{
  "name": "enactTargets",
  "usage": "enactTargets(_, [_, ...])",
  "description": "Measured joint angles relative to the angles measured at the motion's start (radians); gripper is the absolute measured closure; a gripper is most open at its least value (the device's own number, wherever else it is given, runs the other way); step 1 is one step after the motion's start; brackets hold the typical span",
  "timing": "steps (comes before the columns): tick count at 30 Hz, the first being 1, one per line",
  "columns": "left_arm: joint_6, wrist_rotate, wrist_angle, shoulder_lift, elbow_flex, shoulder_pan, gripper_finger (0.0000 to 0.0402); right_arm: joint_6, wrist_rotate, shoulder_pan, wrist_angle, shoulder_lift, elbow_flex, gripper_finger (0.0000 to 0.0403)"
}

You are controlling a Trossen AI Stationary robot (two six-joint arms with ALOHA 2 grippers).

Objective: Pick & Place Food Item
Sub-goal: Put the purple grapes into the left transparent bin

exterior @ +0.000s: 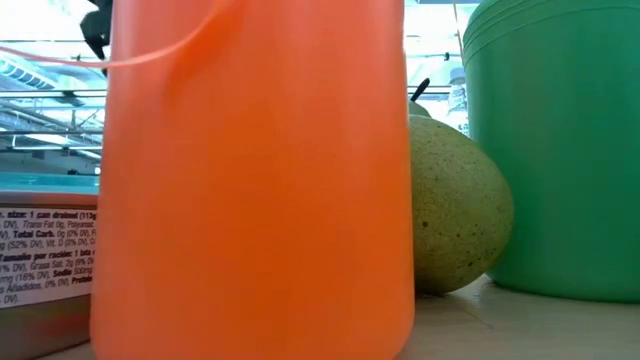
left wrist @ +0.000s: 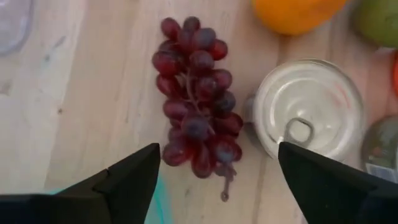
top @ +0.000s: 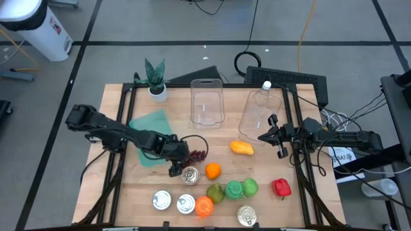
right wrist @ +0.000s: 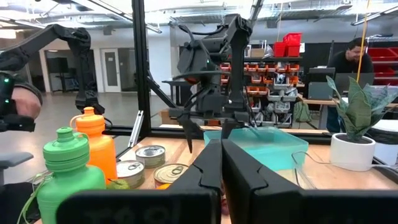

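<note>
We see one bunch of grapes (top: 198,154) lying flat on the bench (top: 115,192) near its middle, just beside the right edge of the teal lid (top: 149,136). Our left gripper (top: 181,162) hangs right over the grapes with its jaws spread wide and nothing between them; in the left wrist view the two dark fingers (left wrist: 134,177) stand either side of the bunch (left wrist: 198,99) without touching it. One can (top: 190,174) sits touching or just beside the grapes, toward the front edge.

Our right gripper (top: 272,135) waits near the right edge of the bench, jaws pressed together and empty, just beside a clear tub.

We count four cans in all: the one by the grapes, two (top: 162,201) side by side at the front edge, and one more at the front edge right of centre. There are three clear containers at the back edge, counting the bottle and two open tubs (top: 206,101). We count one potted plant (top: 155,80) at the back left corner, one yellow fruit (top: 241,147), one orange (top: 212,171), one pear (top: 215,192), one red pepper (top: 281,187), one green bottle (top: 241,188) and one orange bottle (top: 203,206).
</note>
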Motion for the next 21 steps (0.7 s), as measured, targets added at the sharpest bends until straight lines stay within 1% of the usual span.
enactTargets(5, [0.012, -0.009, 0.011, 0.044, 0.0, 0.047, 0.0064, -0.002, 0.0, 0.0, 0.001, 0.0, 0.0, 0.0399])
enactTargets(11, [0.054, 0.042, 0.015, 0.096, 0.0, 0.093, 0.0084, -0.002, 0.0, 0.0, 0.0, 0.0, 0.0, 0.0399])
enactTargets(17, [0.082, 0.062, 0.021, 0.138, 0.0, 0.114, 0.0111, -0.002, 0.0, 0.0, -0.005, 0.0, 0.0, 0.0399])
enactTargets(21, [0.082, 0.088, 0.02, 0.142, 0.0, 0.118, 0.014, -0.002, 0.0, 0.0, -0.006, 0.0, 0.0, 0.0399])
